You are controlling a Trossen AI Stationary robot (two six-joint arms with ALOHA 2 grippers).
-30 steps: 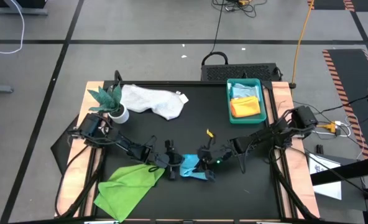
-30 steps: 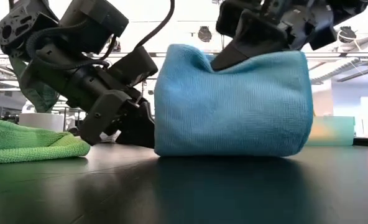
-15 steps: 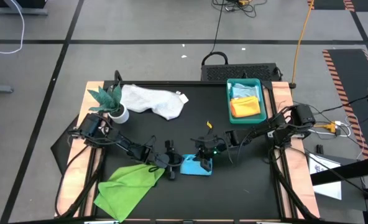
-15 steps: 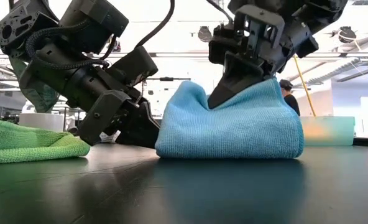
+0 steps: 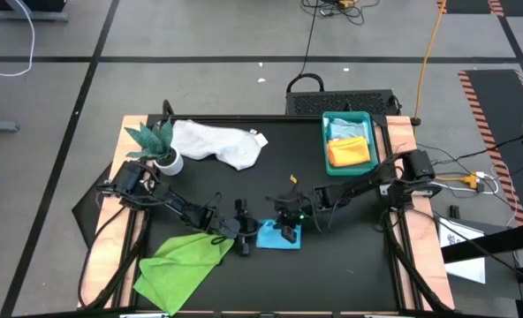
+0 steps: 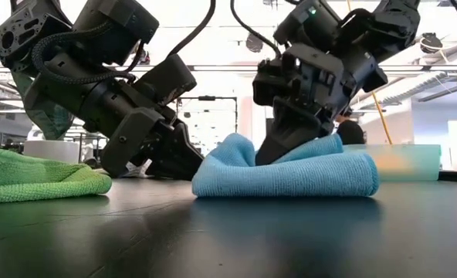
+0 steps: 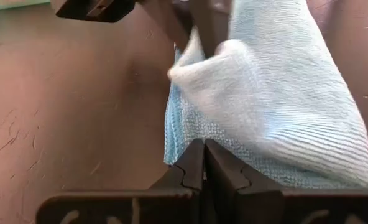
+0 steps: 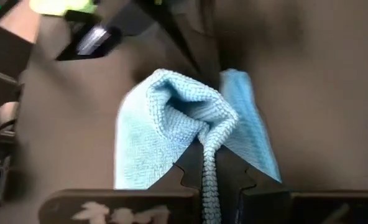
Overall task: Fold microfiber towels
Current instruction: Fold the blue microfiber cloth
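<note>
High view: five towels, two grippers; right gripper (image 5: 288, 231) pinches turquoise towel (image 5: 273, 238), left gripper (image 5: 244, 237) closed beside it, empty.

Both arms reach low to mid-table, left tool (image 5: 244, 240) closed, right tool (image 5: 288, 233) clamped tight.

The folded towel (image 5: 277, 236) is lying near the table's (image 5: 359, 256) middle. Left of the folded towel, the spread towel (image 5: 180, 260) is lying at the front corner. Behind the folded towel to the left, the crumpled towel (image 5: 217, 143) is resting beside the plant (image 5: 155, 143); behind it to the right, the tray (image 5: 348, 143) is holding two more towels (image 5: 349, 152).
</note>
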